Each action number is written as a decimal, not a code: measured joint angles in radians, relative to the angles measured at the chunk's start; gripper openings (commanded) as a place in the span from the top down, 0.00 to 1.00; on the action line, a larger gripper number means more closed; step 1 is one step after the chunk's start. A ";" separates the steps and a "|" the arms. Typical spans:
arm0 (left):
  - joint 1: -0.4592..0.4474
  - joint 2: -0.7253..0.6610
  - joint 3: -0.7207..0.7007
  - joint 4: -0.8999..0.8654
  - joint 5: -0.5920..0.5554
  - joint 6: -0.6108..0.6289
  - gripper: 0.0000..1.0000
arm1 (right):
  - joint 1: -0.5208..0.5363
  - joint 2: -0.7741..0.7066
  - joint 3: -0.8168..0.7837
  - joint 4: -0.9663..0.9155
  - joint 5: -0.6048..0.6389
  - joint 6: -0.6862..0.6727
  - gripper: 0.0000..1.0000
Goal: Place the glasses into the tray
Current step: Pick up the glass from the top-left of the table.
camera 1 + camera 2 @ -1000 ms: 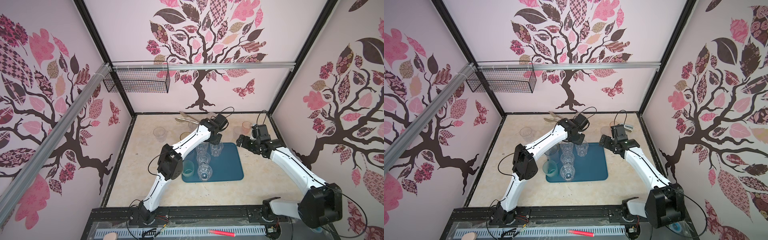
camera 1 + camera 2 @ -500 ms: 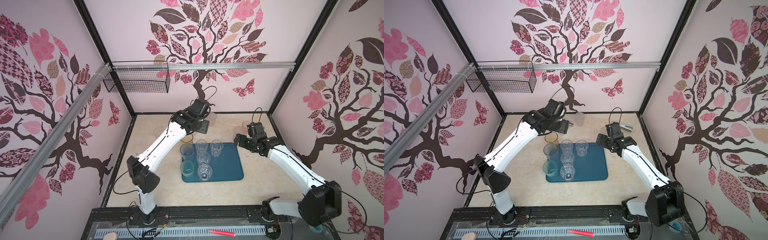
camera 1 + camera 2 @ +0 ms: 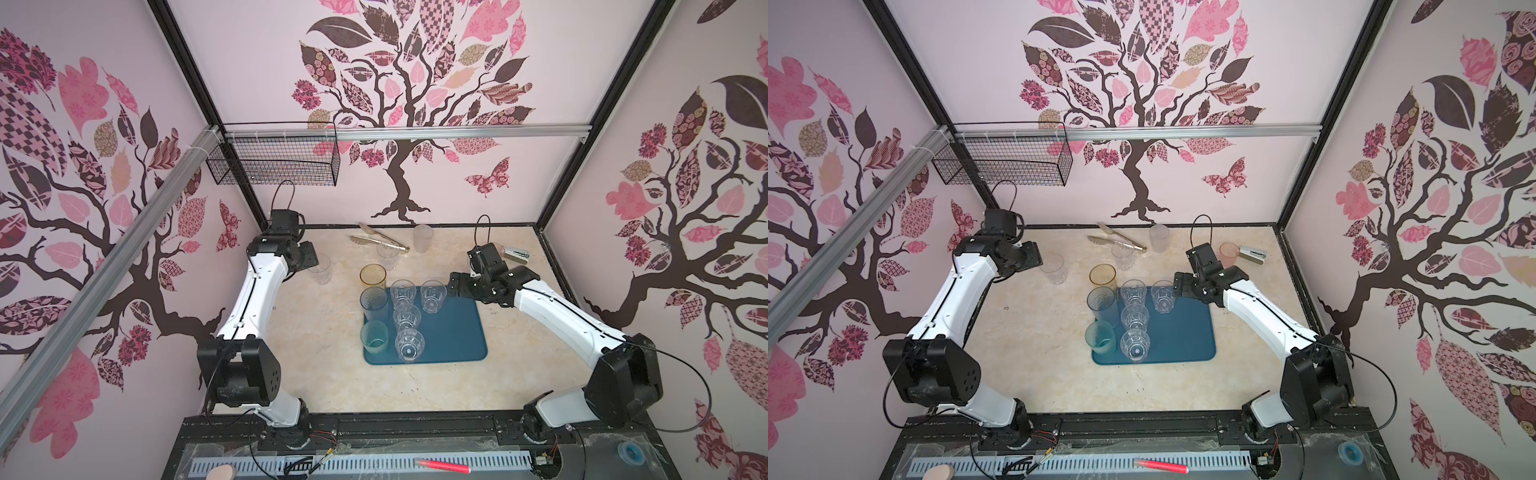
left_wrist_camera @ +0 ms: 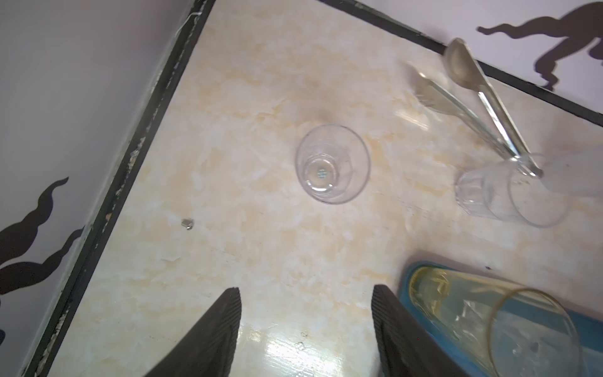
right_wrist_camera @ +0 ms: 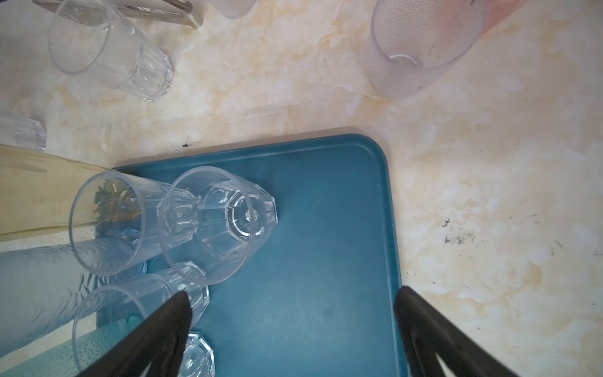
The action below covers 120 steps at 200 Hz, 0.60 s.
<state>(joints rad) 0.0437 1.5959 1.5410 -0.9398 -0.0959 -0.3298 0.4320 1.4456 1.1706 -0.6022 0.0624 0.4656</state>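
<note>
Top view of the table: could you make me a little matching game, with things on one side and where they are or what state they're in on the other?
Things:
1. tray
2. tongs
3. stapler
4. left gripper

Places or states:
a. open, empty
b. far right corner of the table
c. carrying upright glasses
d. lying along the far edge

Pairs: 1-c, 2-d, 3-b, 4-a
</note>
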 measured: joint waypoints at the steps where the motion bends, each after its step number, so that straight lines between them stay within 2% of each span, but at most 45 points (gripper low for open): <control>1: 0.002 0.003 0.000 0.001 0.000 -0.002 0.35 | 0.000 0.000 0.001 0.000 0.000 -0.001 0.00; 22: 0.035 0.071 0.001 0.024 0.012 -0.017 0.38 | 0.000 0.000 0.003 0.000 -0.003 -0.011 0.00; 63: 0.035 0.211 0.006 0.030 0.049 -0.033 0.44 | 0.000 -0.001 -0.008 0.005 -0.007 -0.019 0.01; 120: 0.035 0.280 0.043 0.028 0.061 -0.036 0.46 | 0.001 -0.003 -0.027 0.010 -0.007 -0.021 0.01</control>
<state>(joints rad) 0.0788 1.8759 1.5841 -0.9115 -0.0349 -0.3656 0.4328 1.4425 1.1431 -0.5926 0.0551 0.4450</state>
